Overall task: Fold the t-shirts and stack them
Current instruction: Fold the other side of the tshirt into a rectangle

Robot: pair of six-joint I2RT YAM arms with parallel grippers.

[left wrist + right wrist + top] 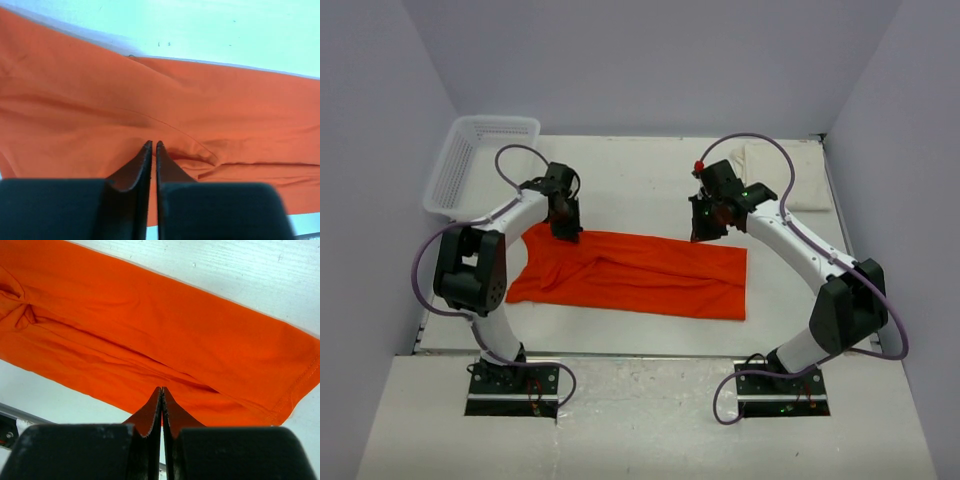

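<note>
Top external view: the orange shirt [640, 272] lies flat and lengthways across the middle of the white counter [640, 180], its hem end to the right. Bare counter runs along its far and near edges. The cream shirt [782, 178] sits as a soft pad in the far right corner, well apart. A white lattice basket [480, 160] overhangs the far left edge. The left fingers [565, 230] point down at the orange shirt's far edge near its left end; the right fingers [708, 228] are over the far edge towards its right end.

Left wrist view: the left fingers [135, 175] are drawn to a thin slit over smooth, creased orange cloth [225, 110]. I cannot tell if any cloth is pinched.

Right wrist view: the right fingers [175, 415], saw-toothed inside, are pressed together, holding nothing that shows, over the orange shirt's stitched hem end [150, 325].
</note>
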